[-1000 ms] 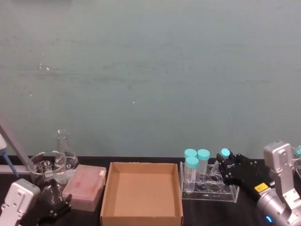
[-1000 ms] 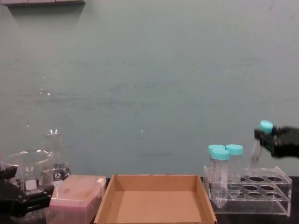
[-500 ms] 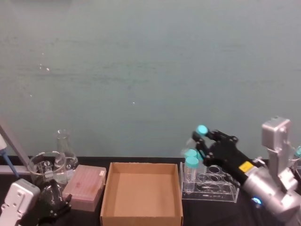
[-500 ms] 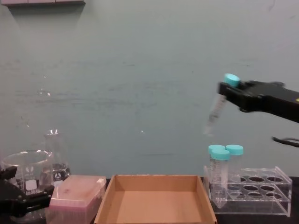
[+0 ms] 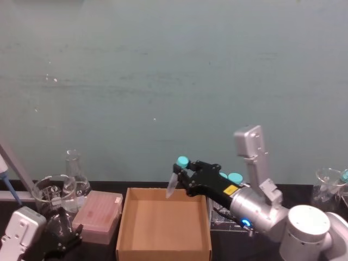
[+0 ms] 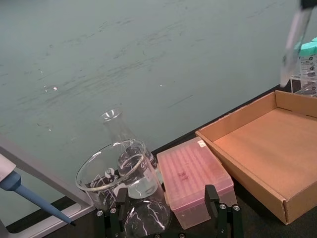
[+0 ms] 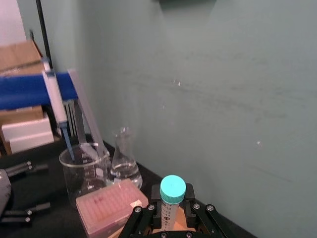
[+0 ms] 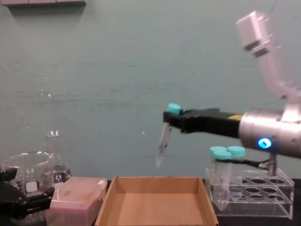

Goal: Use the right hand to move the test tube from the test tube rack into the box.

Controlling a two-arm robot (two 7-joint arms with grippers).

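My right claw (image 8: pixel 170 117) is clamped on the slim clear plastic test tube (image 8: pixel 163 141), gripping it just under its small teal screw cap (image 8: pixel 174 108). The tube hangs in the air, well clear of the clear acrylic test tube rack (image 8: pixel 254 197) near the right edge of the surface (image 6: pixel 252 210), and sits over the back part of the shallow brown cardboard box (image 5: pixel 163 254) in the middle.

I judge the tube light and stiff, but smooth and round, so it could slip or swivel. The hold near the cap looks right to me, since the cap's rim gives a stop against sliding through.

Its long axis is close to upright but tilted: cap up, conical tip down and leaning toward my left, above the box floor and not touching it. I should bring it low before letting go, so it doesn't bounce or roll.

The wider teal-capped tubes (image 8: pixel 221 165) stand in the rack's left end. My left claw (image 6: pixel 168 225) is parked near the front left corner, its jaws apart
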